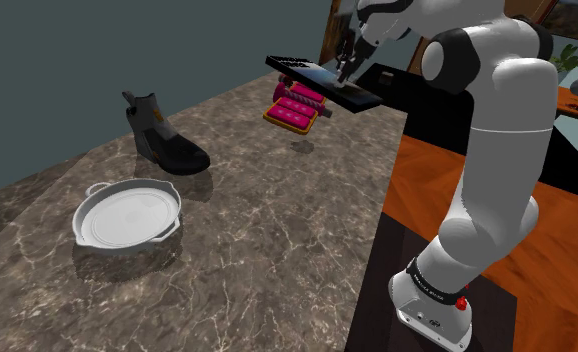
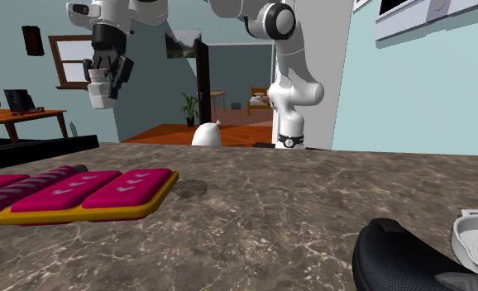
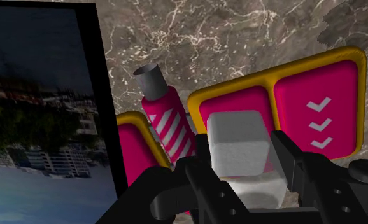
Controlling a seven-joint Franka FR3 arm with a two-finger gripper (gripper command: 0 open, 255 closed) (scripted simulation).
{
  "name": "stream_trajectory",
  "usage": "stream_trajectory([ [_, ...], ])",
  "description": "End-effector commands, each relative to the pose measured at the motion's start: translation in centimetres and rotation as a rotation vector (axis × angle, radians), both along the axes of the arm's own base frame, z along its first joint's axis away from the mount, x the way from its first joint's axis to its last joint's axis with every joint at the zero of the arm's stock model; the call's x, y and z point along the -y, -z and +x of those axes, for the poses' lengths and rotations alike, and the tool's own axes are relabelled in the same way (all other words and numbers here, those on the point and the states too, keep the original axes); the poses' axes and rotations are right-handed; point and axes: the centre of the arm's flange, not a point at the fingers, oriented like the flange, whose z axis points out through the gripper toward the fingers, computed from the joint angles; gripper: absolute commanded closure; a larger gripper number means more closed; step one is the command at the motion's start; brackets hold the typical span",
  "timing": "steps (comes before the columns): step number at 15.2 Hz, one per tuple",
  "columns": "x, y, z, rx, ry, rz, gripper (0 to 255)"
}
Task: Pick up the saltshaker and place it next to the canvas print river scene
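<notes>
1. One broad desk of brown marbled stone (image 1: 277, 240) carries everything. The white Franka arm with dark joints (image 1: 497, 130) reaches over its far end in the shoulder view.
2. A dark-framed canvas print of a river scene with buildings on the bank (image 3: 42, 114) lies nearly flat at that far end. One edge overlaps the pink pads beside it.
3. A grey round pan with two small handles (image 1: 127, 215) and a black ankle boot (image 1: 162, 135) sit well apart from the print, toward the shoulder view's left.
4. A yellow-rimmed tray of pink pads with white tick marks (image 3: 310, 108) lies just beside the print, with a pink striped tube beside it.
5. The small white blocky saltshaker (image 3: 240, 143) is clasped between the jaws, which are narrowed onto its sides. It hangs upright, clear of the desk, above the pink tray and near the print's edge.
6. The step in hand appears to be the carry, with the pick done and the placing not yet made. The next move probably calls for shifting off the tray to bare stone beside the print, lowering until the base meets the desk, then opening the jaws without tipping it.
</notes>
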Motion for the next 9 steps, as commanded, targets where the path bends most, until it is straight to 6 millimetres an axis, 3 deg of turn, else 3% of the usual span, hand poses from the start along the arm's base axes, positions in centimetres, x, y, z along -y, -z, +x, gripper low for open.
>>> stream_trajectory([
  [1,0.1,1.0,-0.1,0.001,0.000,0.000,255],
  [9,0.1,5.2,-0.1,0.001,0.000,0.000,255],
])
